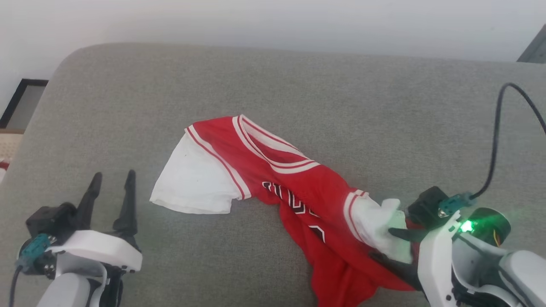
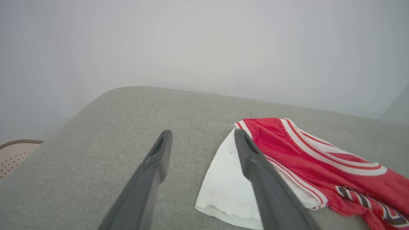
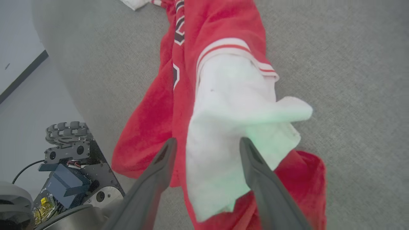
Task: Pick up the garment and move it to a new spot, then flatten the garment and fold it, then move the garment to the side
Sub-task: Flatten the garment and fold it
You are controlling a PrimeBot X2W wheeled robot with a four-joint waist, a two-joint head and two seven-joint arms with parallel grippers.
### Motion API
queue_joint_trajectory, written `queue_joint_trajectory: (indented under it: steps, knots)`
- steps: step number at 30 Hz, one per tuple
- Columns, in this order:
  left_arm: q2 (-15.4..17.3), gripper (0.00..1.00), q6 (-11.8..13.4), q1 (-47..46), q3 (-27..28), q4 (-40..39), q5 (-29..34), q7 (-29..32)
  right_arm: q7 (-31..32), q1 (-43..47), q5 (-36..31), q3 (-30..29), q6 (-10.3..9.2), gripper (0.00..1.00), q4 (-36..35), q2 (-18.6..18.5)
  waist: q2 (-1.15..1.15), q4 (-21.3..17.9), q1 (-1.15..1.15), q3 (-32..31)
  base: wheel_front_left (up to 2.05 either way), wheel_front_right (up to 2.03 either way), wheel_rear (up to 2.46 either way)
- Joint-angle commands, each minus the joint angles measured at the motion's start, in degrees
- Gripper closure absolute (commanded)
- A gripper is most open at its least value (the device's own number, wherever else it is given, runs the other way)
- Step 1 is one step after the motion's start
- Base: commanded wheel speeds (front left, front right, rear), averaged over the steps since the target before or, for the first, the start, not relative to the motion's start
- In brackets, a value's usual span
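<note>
Head overhead; wrists low, right seemingly closest; all share garment (image 1: 324,183).

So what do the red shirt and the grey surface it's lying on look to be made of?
The garment: thin knit, likely a synthetic jersey. It slumps in soft folds and the red has a faint sheen, while its white sleeve looks matte. The grey surface: woven upholstery cloth, matte, with a fine flecked weave and a rounded, padded-looking edge.
</note>
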Motion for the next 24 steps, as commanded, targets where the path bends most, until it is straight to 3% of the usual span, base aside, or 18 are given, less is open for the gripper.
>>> queue_joint_trajectory:
  steps: [1,7,14,18,24]
  knots:
    - [0.2,0.00,0.2,0.6,0.3,-0.4,-0.2,-0.3,-0.5,0.7,-0.5,-0.8,0.00,0.00,-0.6,0.1,0.00,-0.4,0.00,-0.4,0.00,0.00,0.00]
    - [1.1,0.00,0.7,3.0,1.0,-1.3,-0.4,-0.3,-3.0,2.8,-2.3,-7.5,0.00,0.00,-1.1,1.6,0.00,-1.6,0.00,-1.8,0.00,0.00,0.00]
    - [1.8,0.00,1.0,4.8,1.3,-2.7,-0.5,-0.2,-9.3,6.0,-7.1,-17.0,0.00,0.00,1.6,5.8,0.00,-2.8,0.00,-3.2,0.00,0.00,0.00]
    - [2.0,0.00,1.2,5.2,1.2,-3.1,-0.6,0.1,-10.6,8.0,-7.5,-19.4,0.00,0.00,2.2,8.0,0.00,-3.3,0.00,-3.4,0.00,0.00,0.00]
    - [2.1,0.00,1.1,4.6,0.6,-3.6,-0.5,0.4,-7.9,10.0,-6.0,-19.2,0.00,0.00,2.6,9.6,0.00,-3.1,0.00,-2.9,0.00,0.00,0.00]
